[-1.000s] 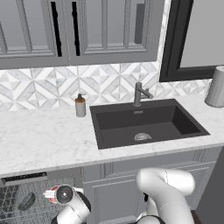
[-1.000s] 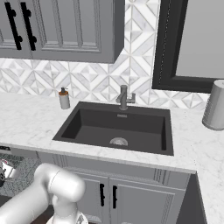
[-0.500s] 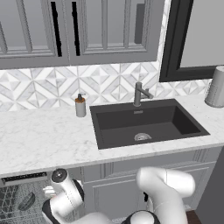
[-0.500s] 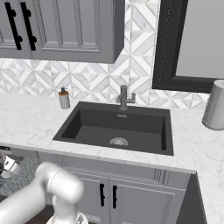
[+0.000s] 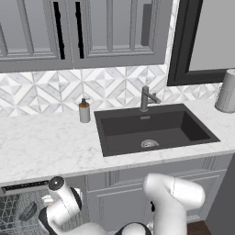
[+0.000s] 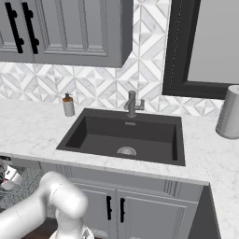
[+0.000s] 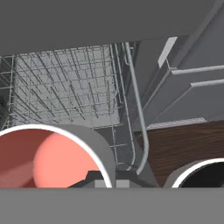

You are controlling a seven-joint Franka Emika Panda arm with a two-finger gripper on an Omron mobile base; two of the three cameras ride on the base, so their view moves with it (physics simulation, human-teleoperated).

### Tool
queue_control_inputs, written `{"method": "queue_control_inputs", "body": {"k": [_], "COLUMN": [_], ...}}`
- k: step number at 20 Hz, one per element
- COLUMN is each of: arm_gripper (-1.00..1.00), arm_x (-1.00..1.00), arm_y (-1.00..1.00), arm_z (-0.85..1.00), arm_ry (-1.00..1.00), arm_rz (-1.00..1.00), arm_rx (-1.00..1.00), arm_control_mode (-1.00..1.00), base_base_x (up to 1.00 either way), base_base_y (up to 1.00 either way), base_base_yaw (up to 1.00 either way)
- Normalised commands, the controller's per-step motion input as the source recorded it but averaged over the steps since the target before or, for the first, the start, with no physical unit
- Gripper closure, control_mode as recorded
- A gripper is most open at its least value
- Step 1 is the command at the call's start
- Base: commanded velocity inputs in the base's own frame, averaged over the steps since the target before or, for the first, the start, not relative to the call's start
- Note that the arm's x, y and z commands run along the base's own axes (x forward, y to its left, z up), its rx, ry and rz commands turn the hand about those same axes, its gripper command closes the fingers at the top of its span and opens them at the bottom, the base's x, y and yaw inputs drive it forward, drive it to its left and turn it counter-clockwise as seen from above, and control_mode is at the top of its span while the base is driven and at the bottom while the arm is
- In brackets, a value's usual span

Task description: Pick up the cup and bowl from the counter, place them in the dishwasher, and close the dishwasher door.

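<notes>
Your gripper (image 5: pixel 49 201) hangs low beside the open dishwasher (image 5: pixel 18 215), above its rack (image 7: pixel 65 87). The cup (image 7: pixel 52 155) lies close under the hand camera, red inside showing, but whether the fingers clamp it I cannot tell.

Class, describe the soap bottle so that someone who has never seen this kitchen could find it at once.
Start at the black sink set into the white marble counter. Look to the left of the sink, back against the patterned wall tiles: the soap bottle stands there alone. It is slim and grey with a brown pump on top, far smaller than the tall grey canister at the counter's right end.
</notes>
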Motion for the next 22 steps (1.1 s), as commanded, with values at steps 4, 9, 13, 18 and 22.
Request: {"method": "queue_control_inputs", "body": {"k": [4, 9, 13, 18, 22], "arm_gripper": [1.0, 1.0, 1.0, 1.0, 1.0], "arm_x": [0.54, 0.3, 0.3, 0.26, 0.16], "arm_y": [0.21, 0.25, 0.32, 0.37, 0.25], "arm_z": [-0.56, -0.62, -0.78, -0.46, -0.04], "arm_ry": [-0.01, -0.05, 0.0, 0.0, 0.0], "arm_rz": [0.0, 0.0, 0.01, 0.01, 0.0], "arm_rx": [0.0, -0.02, -0.09, -0.09, -0.02], "arm_control_mode": [-1.0, -1.0, -1.0, -1.0, -1.0], "base_base_x": [0.0, 0.0, 0.0, 0.0, 0.0], "base_base_y": [0.0, 0.0, 0.0, 0.0, 0.0], "base_base_yaw": [0.0, 0.0, 0.0, 0.0, 0.0]}}
